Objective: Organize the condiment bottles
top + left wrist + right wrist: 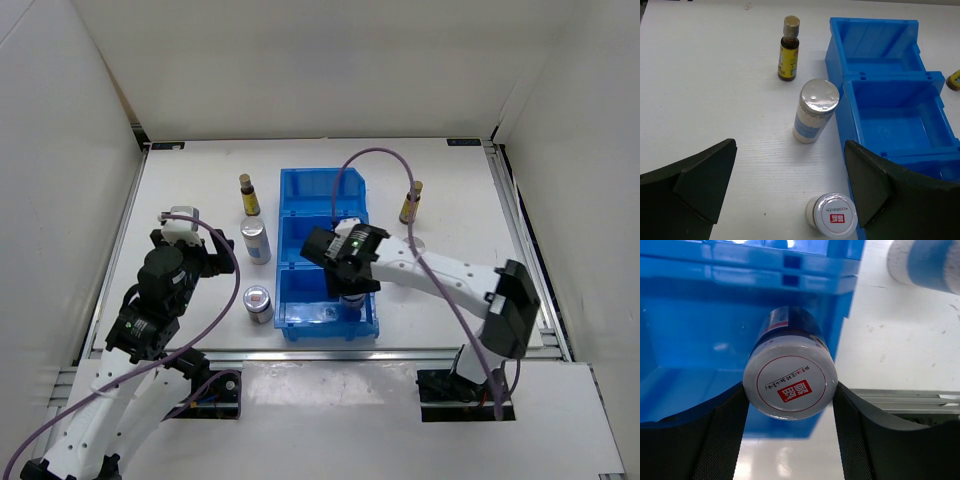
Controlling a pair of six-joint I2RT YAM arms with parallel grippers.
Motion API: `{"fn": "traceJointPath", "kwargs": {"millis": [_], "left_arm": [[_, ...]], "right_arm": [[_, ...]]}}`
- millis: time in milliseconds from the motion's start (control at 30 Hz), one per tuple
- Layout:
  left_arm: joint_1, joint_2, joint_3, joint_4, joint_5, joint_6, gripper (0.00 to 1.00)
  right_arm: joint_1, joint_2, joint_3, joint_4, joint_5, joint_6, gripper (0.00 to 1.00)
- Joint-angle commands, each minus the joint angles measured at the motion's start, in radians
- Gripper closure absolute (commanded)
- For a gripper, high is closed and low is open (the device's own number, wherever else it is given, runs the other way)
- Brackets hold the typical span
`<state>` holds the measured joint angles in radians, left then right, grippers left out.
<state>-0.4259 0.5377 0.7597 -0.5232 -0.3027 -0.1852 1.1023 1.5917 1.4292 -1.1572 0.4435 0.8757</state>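
Observation:
My right gripper (pixel 790 392) is shut on a short jar with a red-marked lid (pixel 790 382), holding it over the right end of the blue bin's (pixel 300 215) nearest compartment. In the top view that gripper (pixel 351 292) partly hides the jar. Left of the bin stand an amber bottle (pixel 788 49), a white-blue cylinder with a silver lid (pixel 815 111) and a second red-marked jar (pixel 835 216). My left gripper (pixel 790 150) hangs open above the table, near that jar, holding nothing. Another amber bottle (pixel 411 202) stands right of the bin.
The blue bin (pixel 890 95) has three compartments; the far and middle ones hold nothing. A white-blue cylinder (pixel 925 262) stands right of the bin, partly hidden by my right arm in the top view. White walls enclose the table (pixel 200 180).

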Motion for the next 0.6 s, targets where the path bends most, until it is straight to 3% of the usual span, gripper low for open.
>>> {"fn": "traceJointPath", "kwargs": {"millis": [0,567], "left_arm": [[-0.004,0.001,-0.007,0.009,0.004,-0.008,0.01],[-0.004,-0.018,-0.016,0.019,0.011,0.01,0.01]], "right_arm": [[0.001,0.051,0.065,-0.018,0.035,0.049,1.0],[-0.133,0.091,-0.084,0.163,-0.19,0.063,0.98]]}}
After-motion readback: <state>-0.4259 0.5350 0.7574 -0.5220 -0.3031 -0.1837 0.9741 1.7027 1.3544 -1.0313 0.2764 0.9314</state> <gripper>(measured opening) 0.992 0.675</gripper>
